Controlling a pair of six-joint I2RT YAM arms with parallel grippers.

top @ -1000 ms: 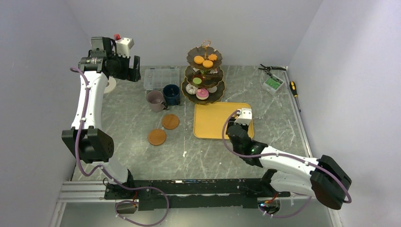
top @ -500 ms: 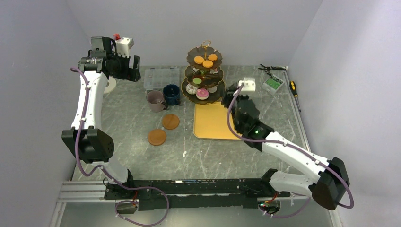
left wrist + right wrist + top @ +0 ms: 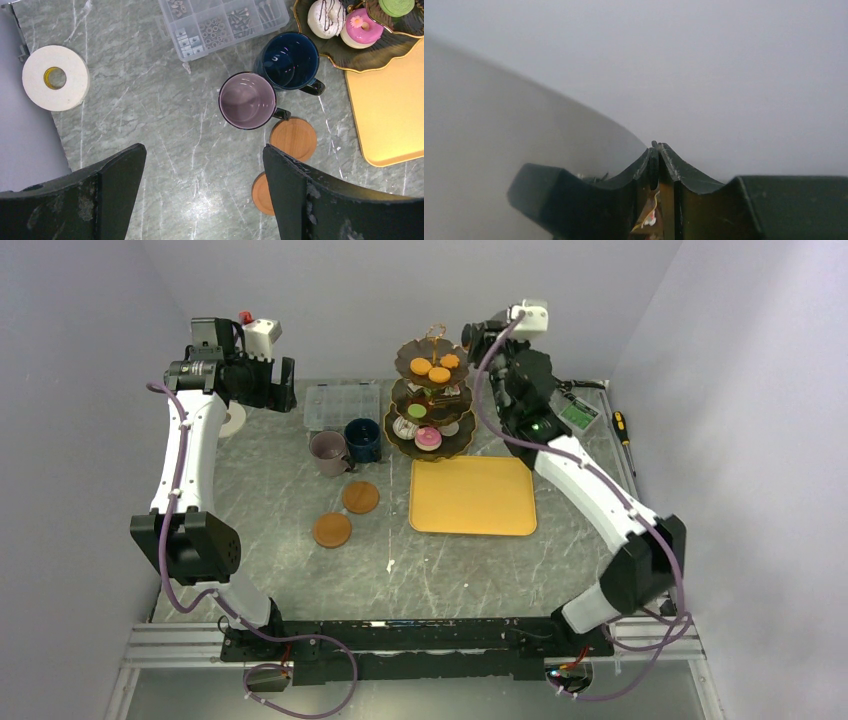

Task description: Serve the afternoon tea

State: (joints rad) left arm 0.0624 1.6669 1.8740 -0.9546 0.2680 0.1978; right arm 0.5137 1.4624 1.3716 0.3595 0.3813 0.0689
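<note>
At the back of the marble table [image 3: 300, 570], the dark three-tier gold-trimmed stand [image 3: 445, 453]. On its top tier, orange macarons [image 3: 430, 368]; on the middle tier, a green macaron [image 3: 417, 411]; on the bottom tier, a pink donut [image 3: 428, 438] touching a white-iced cake [image 3: 325, 11] with dark drizzle.

Just left of the stand in the top view, the navy mug [image 3: 361, 438], upright, mouth up. Close against it, on the side away from the stand, the mauve mug [image 3: 328, 452], also upright. In front of the mugs, still left of the stand, the first brown coaster [image 3: 360, 497] just beside the mauve mug, and the second brown coaster [image 3: 332, 530] near it, farther from the stand; both flat and bare.

Directly in front of the stand, a yellow tray [image 3: 472, 495], back edge just beside the bottom tier. Behind the mugs, a clear compartment box [image 3: 341, 405] of small hardware; farther left of the stand, a white tape roll [image 3: 235, 418] lying flat.

Well left of the stand and raised high, the left gripper [image 3: 205, 200], pointing down, fingers spread wide, grasping nothing.

Just right of the stand's top tier and raised, the right gripper [image 3: 655, 150], fingers partly open, nothing seen between them, facing a blurred grey wall.

Right of the stand at the table's back, pliers [image 3: 575, 385] and a screwdriver [image 3: 622, 427].
</note>
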